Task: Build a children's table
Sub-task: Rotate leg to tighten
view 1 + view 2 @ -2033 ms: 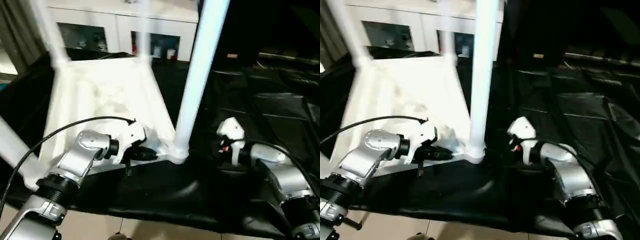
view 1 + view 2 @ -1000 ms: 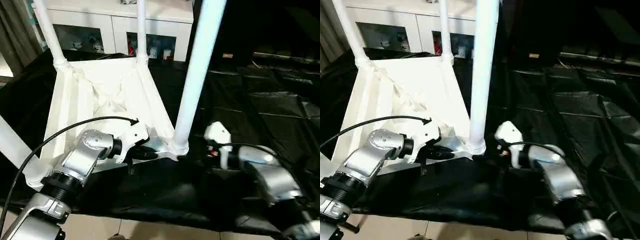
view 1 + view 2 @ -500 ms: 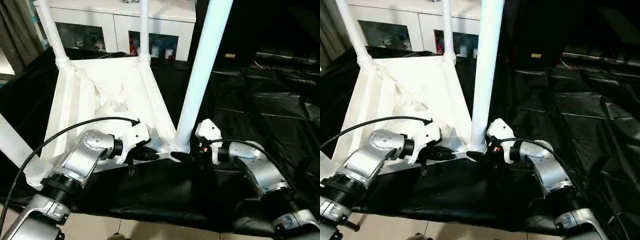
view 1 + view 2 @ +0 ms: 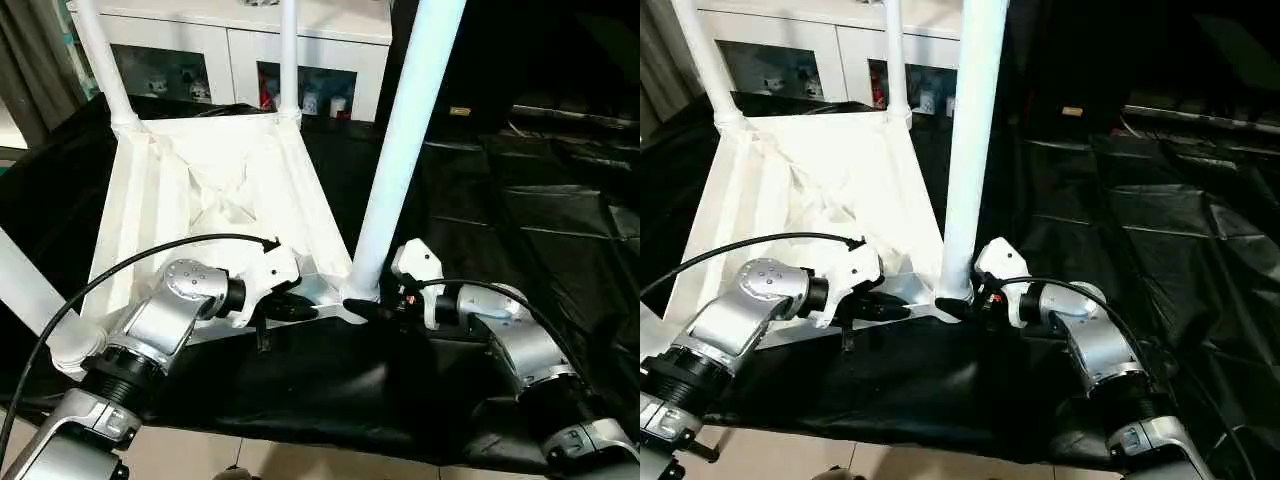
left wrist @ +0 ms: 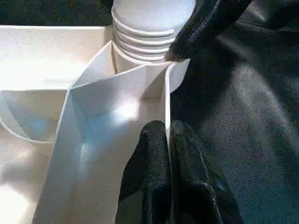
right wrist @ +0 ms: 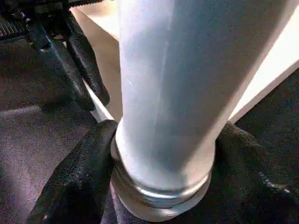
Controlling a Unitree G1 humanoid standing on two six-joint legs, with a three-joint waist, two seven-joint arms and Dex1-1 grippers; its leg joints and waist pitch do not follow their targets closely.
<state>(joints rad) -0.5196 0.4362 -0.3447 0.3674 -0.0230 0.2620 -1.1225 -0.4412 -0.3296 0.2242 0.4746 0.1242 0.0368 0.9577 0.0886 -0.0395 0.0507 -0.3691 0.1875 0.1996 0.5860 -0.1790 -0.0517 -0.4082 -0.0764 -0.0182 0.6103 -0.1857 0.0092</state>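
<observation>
The white tabletop [image 4: 215,200] lies upside down on a black sheet, ribbed side up. Legs stand in its corner sockets: two at the far side [image 4: 100,60] [image 4: 288,55], one at the near left [image 4: 30,290] and one at the near right [image 4: 400,150]. My left gripper [image 4: 300,308] is shut on the tabletop's near rim [image 5: 166,107], just left of the near-right socket. My right gripper [image 4: 362,310] reaches in from the right. Its black fingers [image 6: 79,177] clasp the base of the near-right leg [image 6: 173,93] from both sides, at the threaded collar.
A white glass-door cabinet [image 4: 240,45] stands right behind the tabletop. The crumpled black sheet [image 4: 520,200] runs far to the right. The sheet's front edge and pale floor [image 4: 300,460] lie close under my forearms. A cable [image 4: 150,255] loops over my left arm.
My right gripper has come in leftward from a few centimetres away and closed around the near-right leg's base. The left gripper has kept its hold on the rim.
</observation>
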